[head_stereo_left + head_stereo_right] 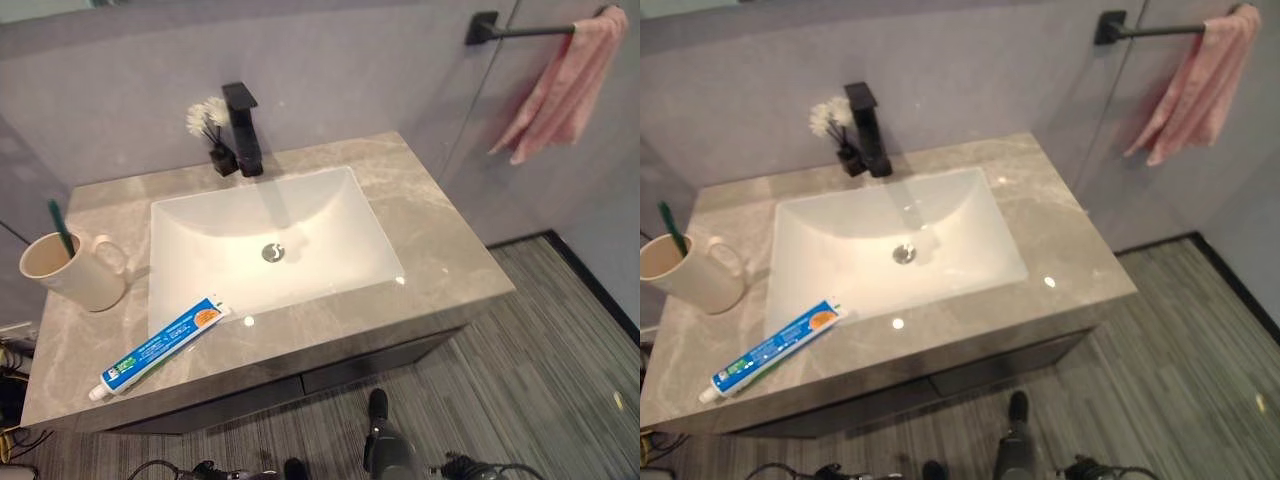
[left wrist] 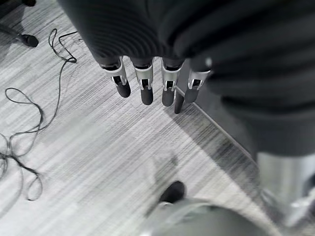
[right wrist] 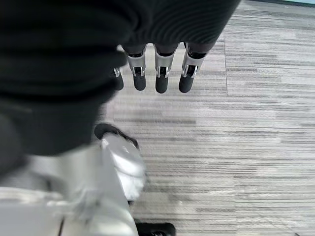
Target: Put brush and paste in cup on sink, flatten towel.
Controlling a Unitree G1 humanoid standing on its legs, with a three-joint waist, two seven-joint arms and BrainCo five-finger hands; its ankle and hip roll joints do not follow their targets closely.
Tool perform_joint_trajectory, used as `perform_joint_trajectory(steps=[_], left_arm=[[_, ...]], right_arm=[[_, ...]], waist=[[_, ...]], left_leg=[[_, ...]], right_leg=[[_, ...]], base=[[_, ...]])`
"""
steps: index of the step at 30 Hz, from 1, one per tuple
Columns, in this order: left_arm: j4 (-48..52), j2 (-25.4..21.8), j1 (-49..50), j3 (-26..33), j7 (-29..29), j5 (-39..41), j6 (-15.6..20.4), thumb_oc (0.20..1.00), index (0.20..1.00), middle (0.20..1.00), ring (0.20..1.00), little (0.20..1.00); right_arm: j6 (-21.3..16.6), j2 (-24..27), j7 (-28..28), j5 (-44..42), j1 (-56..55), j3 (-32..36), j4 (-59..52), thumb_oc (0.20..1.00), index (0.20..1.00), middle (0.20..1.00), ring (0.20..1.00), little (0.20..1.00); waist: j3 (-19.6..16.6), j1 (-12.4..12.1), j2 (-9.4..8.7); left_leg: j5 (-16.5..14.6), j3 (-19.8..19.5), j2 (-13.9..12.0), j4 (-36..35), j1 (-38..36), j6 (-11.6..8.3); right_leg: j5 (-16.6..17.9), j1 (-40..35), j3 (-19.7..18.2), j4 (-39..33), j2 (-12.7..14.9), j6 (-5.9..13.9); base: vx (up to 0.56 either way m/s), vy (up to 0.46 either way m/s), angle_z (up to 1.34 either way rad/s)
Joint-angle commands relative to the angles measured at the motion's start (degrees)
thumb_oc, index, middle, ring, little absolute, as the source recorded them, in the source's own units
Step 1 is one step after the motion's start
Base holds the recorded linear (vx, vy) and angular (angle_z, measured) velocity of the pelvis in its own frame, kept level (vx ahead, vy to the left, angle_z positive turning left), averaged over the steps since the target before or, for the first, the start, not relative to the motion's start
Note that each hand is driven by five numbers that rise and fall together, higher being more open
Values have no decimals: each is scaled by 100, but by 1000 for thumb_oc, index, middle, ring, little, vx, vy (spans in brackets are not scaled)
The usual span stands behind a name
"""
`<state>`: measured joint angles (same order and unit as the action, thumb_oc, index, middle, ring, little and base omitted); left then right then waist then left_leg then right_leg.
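1. Towel (image 1: 565,85) first, as the biggest loose thing: pink, soft and nubbly, it hangs bunched from the far end of a black bar (image 1: 520,32) on the grey wall, off to the right of the counter. It droops in folds and a point, not as a flat sheet, so I judge the flattening still undone.

2. Counter (image 1: 430,240) is a grey veined slab, smooth and glossy, with a white rectangular sink (image 1: 330,205) sunk into it. A black square tap (image 1: 243,125) stands at the back rim, and a small dark holder of white tufts (image 1: 212,120) sits just beside it.

3. Cup (image 1: 75,270) is a cream mug with a handle, upright on the counter's left end, beside the basin. It is placed there as the holder the task names.

4. Paste (image 1: 165,345) is a blue and white tube with an orange patch and a white cap. It lies flat and slantwise on the front strip of counter, near the basin's front left corner and apart from the cup. It has yet to go in.

5. Brush (image 1: 62,228) is green and thin; its handle leans out of the cup's mouth, so that part looks done. Its head is hidden inside.

6. Left hand (image 2: 147,78) hangs low over striped grey floor, fingers straight and relaxed, holding nothing.

7. Right hand (image 3: 160,66) hangs likewise over the floor, fingers slack and empty. Both seem parked at the robot's sides, well apart from the counter.
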<state>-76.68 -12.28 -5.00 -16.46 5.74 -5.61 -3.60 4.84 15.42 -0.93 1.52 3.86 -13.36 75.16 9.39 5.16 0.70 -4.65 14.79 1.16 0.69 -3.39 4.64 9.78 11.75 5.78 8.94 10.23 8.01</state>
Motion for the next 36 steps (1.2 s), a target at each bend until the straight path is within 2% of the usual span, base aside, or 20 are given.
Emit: perform_joint_trajectory(steps=[1,2,3,4,6,7,11,21,22,24,25,26,27,28,29,30,32,34,36], left_arm=[[-109,-251,-62,92,-16,-215,-27,1000,1000,1000,1000,1000],[-86,-269,-67,99,-25,-163,-32,1000,1000,1000,1000,1000],[-68,-268,-84,79,-40,-150,-25,1000,1000,1000,1000,1000],[-68,-269,-85,79,-40,-150,-25,1000,1000,1000,1000,1000],[-18,-260,-107,35,-66,-142,-20,1000,1000,1000,1000,1000],[10,-248,-125,33,-54,-98,-19,1000,1000,1000,1000,1000],[20,-175,-93,106,-23,25,-19,1000,1000,1000,1000,1000],[-33,-106,-29,-6,-66,-96,-26,1000,1000,1000,1000,1000],[-19,-112,-42,-7,-64,-92,-27,1000,1000,1000,1000,1000],[91,-127,-216,-60,-13,-7,-30,1000,1000,1000,1000,1000],[91,-123,-264,-60,-10,-11,-32,1000,1000,1000,1000,1000],[90,-122,-265,-59,-10,-11,-33,1000,1000,1000,1000,1000],[43,-87,-239,-42,-32,-32,-73,1000,1000,1000,1000,1000],[42,-86,-239,-42,-32,-32,-73,1000,1000,1000,1000,1000],[0,-72,-208,-34,-32,-34,-69,1000,1000,1000,1000,1000],[-105,-34,-135,-1,-33,-32,-65,1000,1000,1000,1000,1000],[-138,-10,-117,-4,-35,-19,-55,1000,1000,1000,1000,1000],[-81,-15,-84,46,-60,52,-38,1000,1000,1000,1000,1000],[68,-55,-132,-124,-100,-51,5,1000,1000,1000,1000,1000]], right_arm=[[-137,-52,11,215,329,-402,48,1000,1000,1000,1000,1000],[-151,-64,10,229,305,-461,99,1000,1000,1000,1000,1000],[-164,-69,2,209,276,-466,126,1000,1000,1000,1000,1000],[-164,-71,2,209,278,-466,127,1000,1000,1000,1000,1000],[-170,-79,12,204,254,-495,194,1000,1000,1000,1000,1000],[-162,-86,3,202,275,-519,209,1000,1000,1000,1000,1000],[-152,-85,10,220,271,-555,232,1000,1000,1000,1000,1000],[-222,-42,7,82,222,-565,54,1000,1000,1000,1000,1000],[-223,-34,4,88,213,-563,62,1000,1000,1000,1000,1000],[-217,66,-28,84,210,-500,121,1000,1000,1000,1000,1000],[-213,98,-29,99,208,-481,154,1000,1000,1000,1000,1000],[-214,98,-29,99,210,-482,155,1000,1000,1000,1000,1000],[-156,162,-36,141,189,-438,281,1000,1000,1000,1000,1000],[-156,162,-36,141,189,-437,281,1000,1000,1000,1000,1000],[-153,170,-47,110,175,-400,302,1000,1000,1000,1000,1000],[-173,199,-42,-118,129,-213,295,1000,1000,1000,1000,1000],[-176,209,-33,-261,72,-85,311,1000,1000,1000,1000,1000],[-130,149,36,-293,-51,49,439,1000,1000,1000,1000,1000],[-91,156,26,-256,-74,92,504,1000,1000,1000,1000,1000]], waist=[[46,-77,-186],[36,-116,-169],[27,-111,-178],[14,-114,-178],[-30,-136,-230],[-82,-219,-302],[-259,-291,-342],[-315,-202,-330],[-292,-198,-332],[-61,-149,-388],[-54,-56,-424],[-56,-57,-420],[-87,-15,-452],[-85,-20,-451],[-119,-50,-451],[-204,-14,-426],[-290,46,-385],[-448,121,-246],[-474,143,-173]], left_leg=[[202,-284,-93,-197,35,-192],[298,-283,-118,-276,50,-168],[345,-316,-118,-278,81,-167],[353,-312,-120,-277,98,-169],[417,-343,-99,-290,153,-167],[467,-300,-88,-341,185,-178],[534,-302,-102,-433,108,-226],[659,-465,-224,-392,25,-366],[659,-476,-228,-320,78,-386],[612,-363,-318,497,624,-556],[607,58,-493,694,678,-605],[590,58,-504,726,697,-610],[487,372,-734,923,555,-641],[485,375,-737,925,553,-641],[466,127,-683,957,535,-646],[340,-158,-694,849,272,-692],[434,-171,-750,672,160,-725],[434,-88,-700,-15,-173,-693],[461,-154,-599,-251,-305,-666]], right_leg=[[-48,-460,-88,-138,13,-25],[-356,-525,-25,156,-237,-118],[-519,-580,-114,326,-420,-165],[-507,-565,-116,317,-423,-167],[-697,-724,-189,362,-635,-228],[-737,-930,-96,119,-640,-256],[-736,-1166,-143,-400,-704,-287],[-769,-1346,-91,-649,-844,-470],[-765,-1343,-60,-660,-842,-486],[-713,-1253,162,-644,-754,-572],[-665,-1202,288,-636,-688,-584],[-666,-1196,287,-633,-695,-587],[-636,-1214,329,-666,-657,-596],[-634,-1216,325,-667,-659,-596],[-610,-1221,272,-694,-660,-587],[-576,-1237,138,-680,-653,-552],[-569,-1208,110,-659,-642,-520],[-617,-1199,129,-615,-606,-457],[-588,-1206,159,-603,-518,-390]], base=[[-115,43,-5],[-117,22,-11],[-117,21,3],[-83,-12,7],[-103,-53,10],[-93,-67,9],[-20,-106,-4],[-9,-117,4],[-100,-113,9],[-223,-139,28],[-175,-84,51],[-76,-32,80],[-22,-6,80],[-18,2,47],[50,55,5],[79,102,-5],[72,115,-17],[58,157,-26],[8,165,3]])
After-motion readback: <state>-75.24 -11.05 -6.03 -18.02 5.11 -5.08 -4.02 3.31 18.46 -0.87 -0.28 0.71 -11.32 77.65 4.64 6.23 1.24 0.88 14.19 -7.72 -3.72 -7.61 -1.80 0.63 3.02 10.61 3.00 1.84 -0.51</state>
